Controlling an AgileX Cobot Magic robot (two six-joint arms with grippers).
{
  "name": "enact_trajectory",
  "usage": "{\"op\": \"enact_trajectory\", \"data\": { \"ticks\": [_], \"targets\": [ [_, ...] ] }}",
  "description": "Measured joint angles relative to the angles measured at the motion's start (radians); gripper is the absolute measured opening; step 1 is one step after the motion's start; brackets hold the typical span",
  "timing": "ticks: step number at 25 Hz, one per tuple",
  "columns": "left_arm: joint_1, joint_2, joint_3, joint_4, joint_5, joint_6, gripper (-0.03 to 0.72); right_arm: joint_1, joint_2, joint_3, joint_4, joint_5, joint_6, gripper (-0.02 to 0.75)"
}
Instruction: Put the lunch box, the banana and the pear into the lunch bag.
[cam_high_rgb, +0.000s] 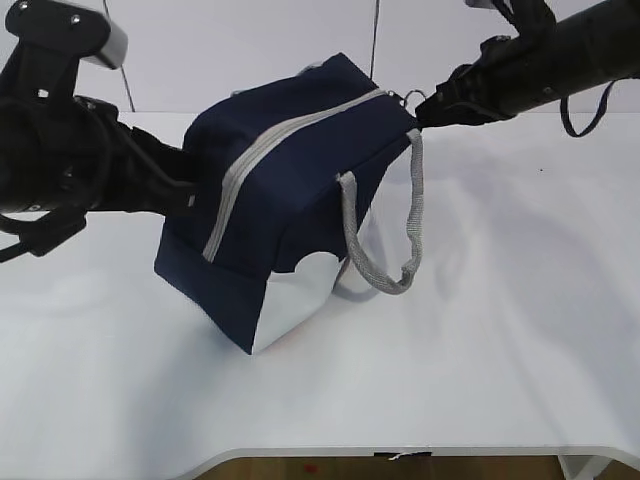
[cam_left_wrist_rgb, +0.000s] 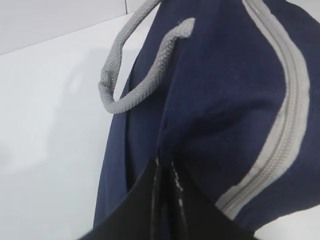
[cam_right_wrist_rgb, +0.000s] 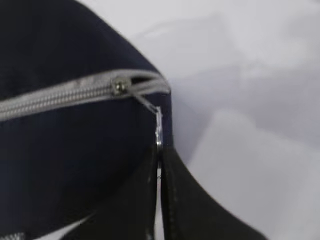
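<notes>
The navy lunch bag (cam_high_rgb: 300, 190) stands tilted on the white table, its grey zipper (cam_high_rgb: 262, 150) closed along the top. My left gripper (cam_high_rgb: 195, 185) is shut on the bag's navy fabric at its left end, which also shows in the left wrist view (cam_left_wrist_rgb: 167, 165). My right gripper (cam_high_rgb: 420, 118) is shut on the metal ring pull (cam_right_wrist_rgb: 158, 127) at the zipper's right end, with the slider (cam_right_wrist_rgb: 119, 87) close by. The lunch box, the banana and the pear are out of view.
The white table (cam_high_rgb: 480, 330) spreads around the bag, its front edge near the bottom of the exterior view. A grey webbing handle (cam_high_rgb: 385, 270) hangs down the bag's front side; another (cam_left_wrist_rgb: 135, 85) shows in the left wrist view.
</notes>
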Motion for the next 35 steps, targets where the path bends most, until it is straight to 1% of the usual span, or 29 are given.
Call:
{"op": "enact_trajectory", "data": {
  "ticks": [2,6,16,20,29,35],
  "targets": [
    [0.0,0.002,0.0,0.003,0.0,0.0,-0.008,-0.011,0.0,0.0,-0.022,0.051,0.016,0.006],
    [0.0,0.004,0.0,0.017,-0.007,0.0,-0.008,-0.013,-0.001,0.0,-0.063,0.103,0.044,0.006],
    [0.0,0.004,0.0,0.051,-0.018,0.002,-0.008,-0.018,-0.001,0.0,-0.081,0.204,0.067,0.006],
    [0.004,0.008,0.0,0.055,-0.028,0.002,-0.008,-0.018,-0.002,0.0,-0.106,0.251,0.082,0.006],
    [0.082,0.062,0.0,0.057,-0.098,0.003,-0.008,-0.018,-0.045,0.0,-0.147,0.353,0.121,0.006],
    [0.105,0.131,-0.069,0.059,-0.109,0.003,-0.008,-0.018,-0.05,0.0,-0.168,0.447,0.15,0.006]
  ]
}}
